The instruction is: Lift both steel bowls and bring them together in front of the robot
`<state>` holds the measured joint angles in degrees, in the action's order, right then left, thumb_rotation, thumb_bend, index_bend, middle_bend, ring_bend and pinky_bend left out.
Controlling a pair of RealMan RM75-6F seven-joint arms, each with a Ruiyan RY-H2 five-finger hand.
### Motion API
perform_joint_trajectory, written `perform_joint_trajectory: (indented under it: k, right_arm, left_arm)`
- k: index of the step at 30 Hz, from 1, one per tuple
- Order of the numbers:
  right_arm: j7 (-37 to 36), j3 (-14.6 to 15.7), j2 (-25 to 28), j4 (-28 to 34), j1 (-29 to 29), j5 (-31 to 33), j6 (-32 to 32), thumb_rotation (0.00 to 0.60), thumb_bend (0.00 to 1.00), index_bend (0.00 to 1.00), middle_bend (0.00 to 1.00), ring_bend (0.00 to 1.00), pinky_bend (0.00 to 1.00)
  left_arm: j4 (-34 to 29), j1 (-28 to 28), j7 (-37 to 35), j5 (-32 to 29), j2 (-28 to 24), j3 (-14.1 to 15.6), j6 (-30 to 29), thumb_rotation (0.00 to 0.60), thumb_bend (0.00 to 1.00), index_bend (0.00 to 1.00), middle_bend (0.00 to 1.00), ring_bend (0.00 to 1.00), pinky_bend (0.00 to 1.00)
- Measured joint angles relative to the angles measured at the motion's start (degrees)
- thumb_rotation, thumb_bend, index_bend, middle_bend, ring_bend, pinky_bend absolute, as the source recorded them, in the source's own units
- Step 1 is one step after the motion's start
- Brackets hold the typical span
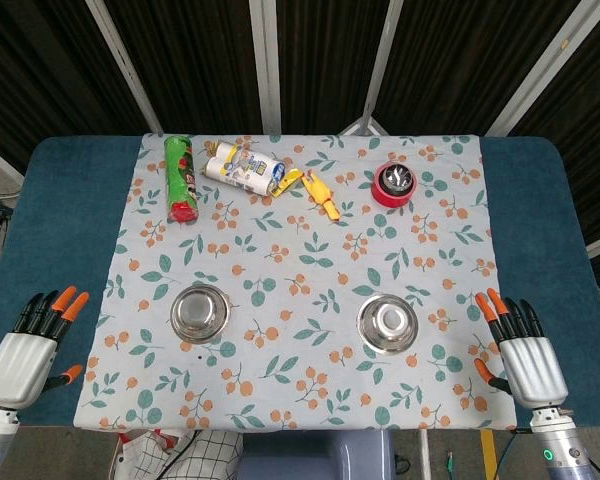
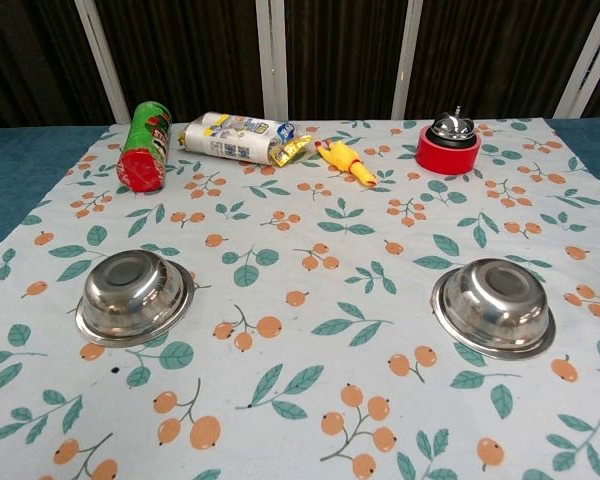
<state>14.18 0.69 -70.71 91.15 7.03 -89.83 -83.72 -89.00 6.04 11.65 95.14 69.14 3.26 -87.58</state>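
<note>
My left hand [image 1: 22, 352] and right hand [image 1: 525, 350] both sit at the near table edges w/ fingers spread, holding nothing, each well apart from its bowl. Left steel bowl [image 1: 200, 312] and right steel bowl [image 1: 387, 324] lie upside down on the floral cloth [image 1: 310, 250], near side, well apart from each other. Risks, imo: rims lie flat on the cloth, so fingers may slide off the smooth domes or snag and bunch the fabric; that drag could shift the far items, e.g. the green can [image 1: 181, 179] or red bell [image 1: 394, 184].
</note>
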Motion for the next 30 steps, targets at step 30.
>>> perform_joint_trajectory:
  k: [30]
  right_arm:
    - [-1.5,-0.5,0.3,0.0,0.5,0.3,2.0,0.524,0.35,0.00,0.00,0.00,0.00]
  left_arm:
    - [-1.0,19.7,19.8,-23.0,14.7,-10.3,30.2,0.600,0.08,0.00,0.00,0.00,0.02]
